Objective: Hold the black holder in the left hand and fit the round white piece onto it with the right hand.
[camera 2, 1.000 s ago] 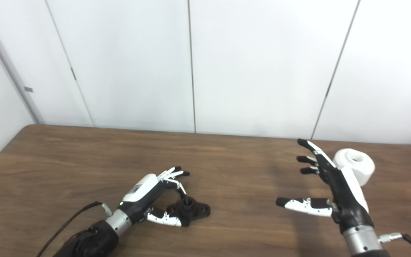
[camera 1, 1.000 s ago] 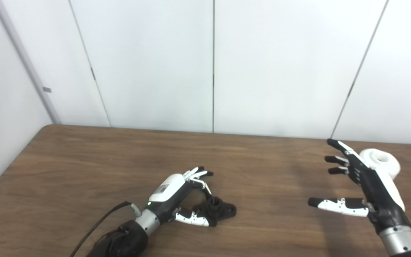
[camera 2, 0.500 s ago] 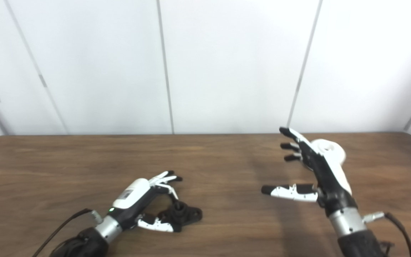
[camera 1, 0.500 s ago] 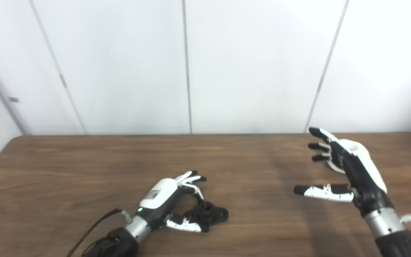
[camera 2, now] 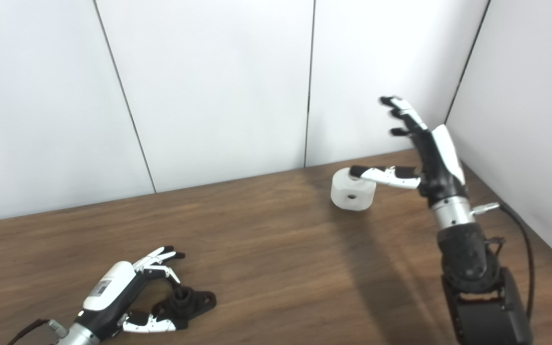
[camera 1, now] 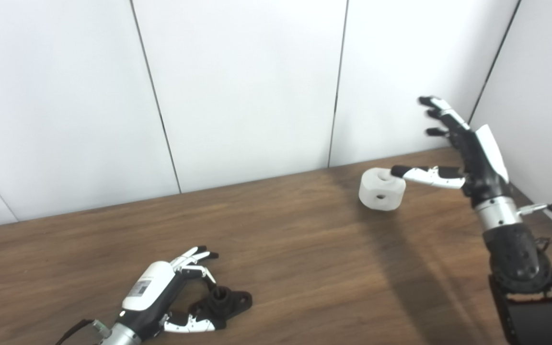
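Below me, the wooden worktop (camera 1: pixel 281 249) stretched brown and bare toward white wall panels (camera 1: pixel 237 86) at the back and on the right side. My left hand (camera 1: pixel 161 299) lay low at the near left corner of the worktop, its white-backed palm turned down and its fingers (camera 1: pixel 194 254) curled loosely over the black holder (camera 1: pixel 223 303). My thumb (camera 1: pixel 187 327) sat against the near side of the holder, so the hand cupped it from both sides, though I could not tell whether the grip was firm. The holder rested flat on the wood, with a short round post standing up from its middle and a flat lug sticking out to the right.

Far across the worktop, near the back right corner, the round white piece (camera 1: pixel 381 189) stood on the wood, a squat cylinder with a small hole in its side and a hollow in its top. My right hand (camera 2: pixel 427 153) was raised above and just right of it, fingers spread wide and pointing up toward the wall, holding nothing. Its thumb (camera 2: pixel 381 175) reached out sideways, with the tip over the top rim of the white piece. The two parts were well apart.
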`<action>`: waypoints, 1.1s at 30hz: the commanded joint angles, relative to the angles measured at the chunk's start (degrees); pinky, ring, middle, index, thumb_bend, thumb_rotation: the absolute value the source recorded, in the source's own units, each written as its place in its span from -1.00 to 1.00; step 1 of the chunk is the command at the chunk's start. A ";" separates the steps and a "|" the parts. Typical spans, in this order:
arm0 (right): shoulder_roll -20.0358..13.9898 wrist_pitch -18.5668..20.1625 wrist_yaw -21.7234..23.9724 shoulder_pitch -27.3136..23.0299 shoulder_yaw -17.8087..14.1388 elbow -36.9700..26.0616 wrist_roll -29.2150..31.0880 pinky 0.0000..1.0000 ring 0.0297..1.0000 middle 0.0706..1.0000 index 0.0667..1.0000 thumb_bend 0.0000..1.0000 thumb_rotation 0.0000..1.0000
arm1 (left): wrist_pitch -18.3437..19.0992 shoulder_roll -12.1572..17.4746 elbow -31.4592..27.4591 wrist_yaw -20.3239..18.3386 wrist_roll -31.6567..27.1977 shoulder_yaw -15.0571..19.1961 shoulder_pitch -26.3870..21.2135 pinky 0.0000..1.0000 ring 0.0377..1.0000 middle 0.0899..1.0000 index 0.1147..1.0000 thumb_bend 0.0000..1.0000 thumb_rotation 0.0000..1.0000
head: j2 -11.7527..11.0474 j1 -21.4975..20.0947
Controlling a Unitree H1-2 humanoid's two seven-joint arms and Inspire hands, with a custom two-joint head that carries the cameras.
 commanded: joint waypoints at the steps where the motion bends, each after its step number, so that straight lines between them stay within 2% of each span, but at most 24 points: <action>1: -3.83 2.86 0.34 -3.63 -0.27 1.21 -1.91 0.78 0.95 0.98 0.79 0.63 -0.25 | 0.98 0.84 1.60 -4.29 0.89 -1.76 3.44 0.82 0.91 0.73 -0.17 0.04 -0.90 | -0.14 -0.48; 5: -6.97 7.25 2.45 -5.53 2.33 7.19 -2.94 0.76 0.96 1.00 0.86 0.80 -0.16 | -0.24 1.15 1.27 -3.91 -0.09 -1.15 4.13 0.78 0.87 0.70 -0.17 0.04 -0.91 | -0.46 -1.02; 7: -8.22 8.03 3.66 -6.37 3.63 10.09 -2.79 0.64 0.92 1.00 0.88 0.90 -0.15 | -0.78 1.50 1.61 -3.26 -0.28 -1.43 4.23 0.75 0.86 0.69 -0.17 0.04 -0.91 | -0.50 -1.22; 12: -10.52 9.29 8.57 -8.06 7.46 15.54 -1.38 0.68 0.95 1.00 0.95 0.96 -0.17 | -1.00 2.42 1.21 -2.95 -0.86 -1.89 4.53 0.74 0.86 0.69 -0.17 0.04 -0.91 | -0.55 -1.93; 14: -10.74 9.22 11.46 -8.63 8.64 17.58 0.66 0.73 0.99 1.00 0.99 0.99 -0.17 | -0.99 2.61 1.11 -3.36 -1.76 -1.78 4.72 0.76 0.86 0.69 -0.17 0.04 -0.91 | -0.54 -1.91; 16: -10.43 8.13 14.30 -9.06 8.61 19.96 4.53 0.68 1.00 1.00 1.00 1.00 -0.26 | -0.95 2.67 1.01 -3.44 -1.70 -1.54 4.95 0.77 0.86 0.69 -0.17 0.04 -0.91 | -0.53 -1.78; 19: -10.30 6.16 16.86 -9.32 9.14 22.70 8.04 0.70 1.00 1.00 1.00 1.00 -0.37 | -0.80 2.75 0.53 -3.71 -1.34 -1.32 5.23 0.77 0.86 0.70 -0.17 0.04 -0.91 | -0.35 -1.56; 21: -10.42 4.97 17.40 -9.33 10.47 24.02 7.91 0.69 1.00 1.00 0.99 1.00 -0.35 | -0.43 2.80 -0.16 -4.37 -1.26 -1.13 5.43 0.77 0.86 0.70 -0.17 0.04 -0.91 | -0.29 -1.56; 27: -10.13 5.69 17.96 -9.56 13.71 25.31 6.86 0.76 1.00 1.00 0.97 1.00 -0.32 | -0.26 2.77 -1.16 -5.30 -1.90 -0.51 6.15 0.77 0.87 0.70 -0.17 0.04 -0.91 | -0.05 -1.41; 33: -8.74 5.43 16.82 -10.19 15.81 26.66 5.95 0.77 0.98 1.00 0.94 0.92 -0.41 | -0.17 2.96 -1.50 -6.10 -2.29 0.00 6.39 0.77 0.87 0.70 -0.17 0.04 -0.91 | 0.24 -1.51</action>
